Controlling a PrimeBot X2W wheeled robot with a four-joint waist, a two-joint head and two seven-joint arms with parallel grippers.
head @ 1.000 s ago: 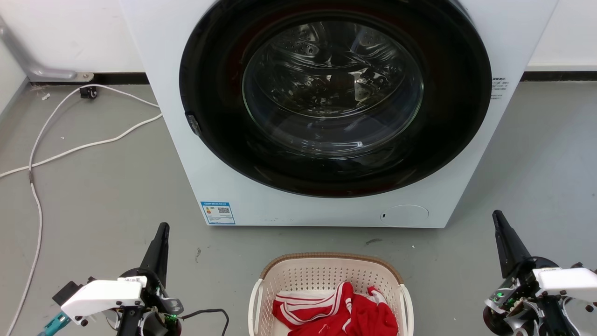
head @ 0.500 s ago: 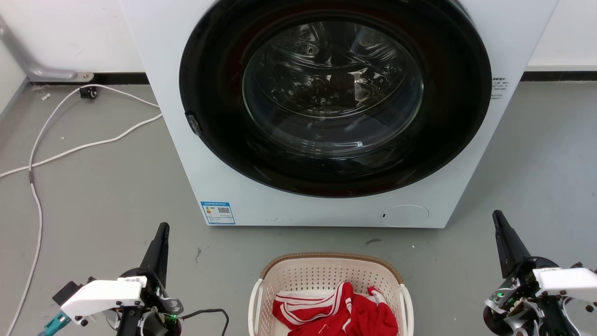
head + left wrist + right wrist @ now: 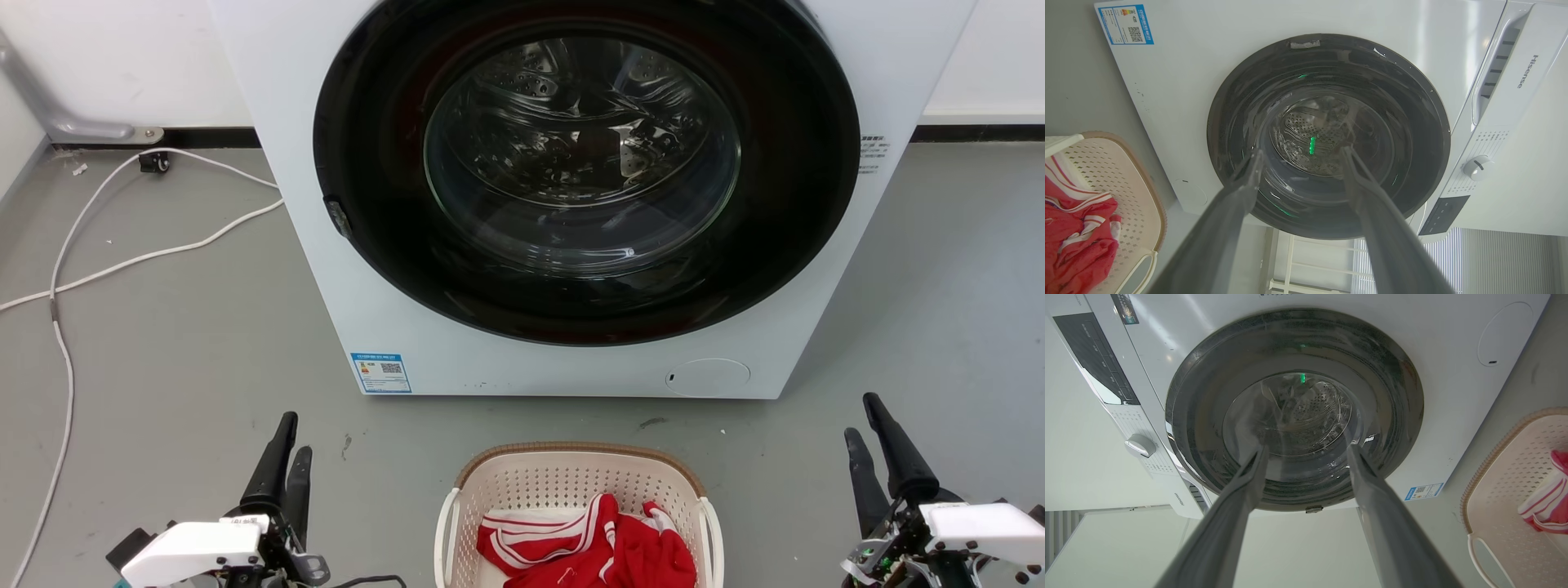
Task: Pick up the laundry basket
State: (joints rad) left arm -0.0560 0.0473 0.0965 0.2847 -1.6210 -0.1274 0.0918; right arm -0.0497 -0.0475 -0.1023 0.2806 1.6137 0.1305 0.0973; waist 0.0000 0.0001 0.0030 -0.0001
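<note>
Where: laundry basket (image 3: 575, 447) at the bottom middle of the head view, on the grey floor (image 3: 204, 351), near the front of the washing machine (image 3: 326, 245) but not touching it.
Inside: red cloth (image 3: 604, 547) with white stripes, lying low in the basket.
Lower left of the head view: left gripper (image 3: 294, 437), well apart from the basket, fingers spread open, nothing between them.
Lower right of the head view: right gripper (image 3: 862, 416), also well apart from the basket, fingers spread open, holding nothing.
Step now: most likely getting both grippers ready to reach in to the basket's two sides.
Doing it well: bring each gripper in to its own side, aim for the white side handles (image 3: 441, 527), close on both, then lift both sides together and keep them level so the red cloth stays in.
Watch out: thin handles, easy to miss or slip off; one side up first would tip the basket.
Around: white cable (image 3: 122, 261) on the floor at the left of the head view, far from the basket; blue sticker (image 3: 380, 372) low on the machine.
In the way: just floor between each gripper and its handle; machine front close behind, so better to lift up than push forward.
</note>
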